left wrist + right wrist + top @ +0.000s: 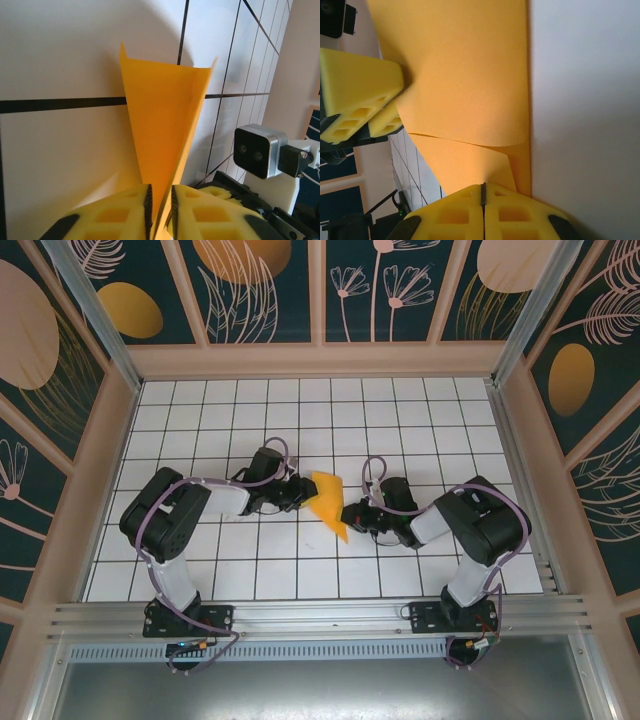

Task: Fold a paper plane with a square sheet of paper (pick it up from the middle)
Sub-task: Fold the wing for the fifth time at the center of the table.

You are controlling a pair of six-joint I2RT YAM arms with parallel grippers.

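Left tool (159,212) is closing on the paper and right tool (482,202) pinches it at the bench's middle. Draw the crease taut evenly, grips firm, without tearing.

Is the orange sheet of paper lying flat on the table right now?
No, the sheet of paper stands folded in a V, between the left gripper's closing fingers.
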